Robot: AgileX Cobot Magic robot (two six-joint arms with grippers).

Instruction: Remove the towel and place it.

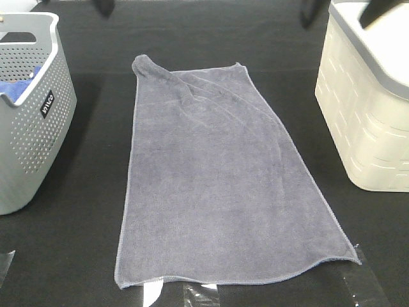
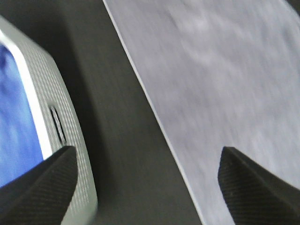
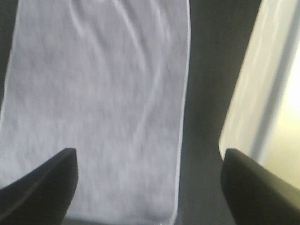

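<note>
The slate-grey towel lies spread flat on the black table, its far left corner slightly bunched. My left gripper hangs open above the table, between the towel's hemmed edge and the grey basket; nothing sits between its fingers. Over the towel's other long edge my right gripper is also open and empty, next to the cream basket. In the exterior high view the right gripper's fingers show.
A perforated grey basket holding a bright blue cloth stands at the left. A cream basket stands at the right. Clear tape strips lie along the table's front edge.
</note>
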